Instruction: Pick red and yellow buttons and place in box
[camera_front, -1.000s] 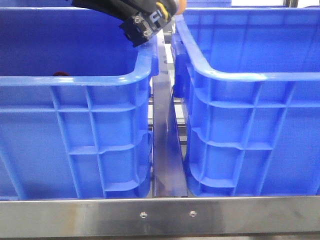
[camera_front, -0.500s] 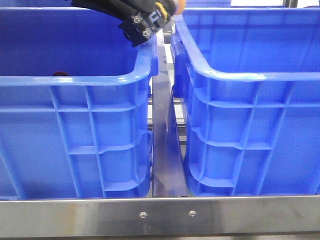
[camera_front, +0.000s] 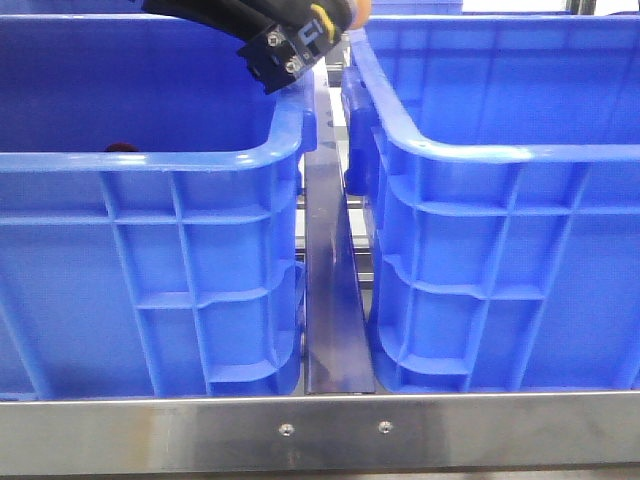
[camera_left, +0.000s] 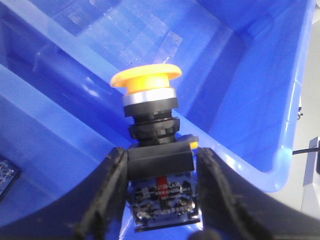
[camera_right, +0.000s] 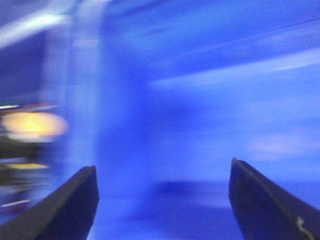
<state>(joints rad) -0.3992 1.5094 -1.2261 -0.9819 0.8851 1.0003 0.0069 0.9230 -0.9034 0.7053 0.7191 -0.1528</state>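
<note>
Holding the yellow button (camera_left: 150, 125) by its black body, left claw (camera_left: 159, 195) hung near the box (camera_front: 500, 150) rim; release advised only once the right claw has gripped it. Right claw (camera_right: 162, 200) spread wide, empty.

Left gripper (camera_left: 160, 200): two black matte fingers (camera_left: 102, 200), broad and curved, tapering upward from the lower corners of the left wrist frame; surfaces smooth, faint sheen.

Right gripper (camera_right: 162, 200): two dark, pointed fingers (camera_right: 67, 207) at the lower left and lower right of the right wrist frame; blurred, a small pale scuff near the right one's edge.

Front frame, top centre: black arm (camera_front: 215, 12), glossy, partly cut off by the frame edge.
</note>
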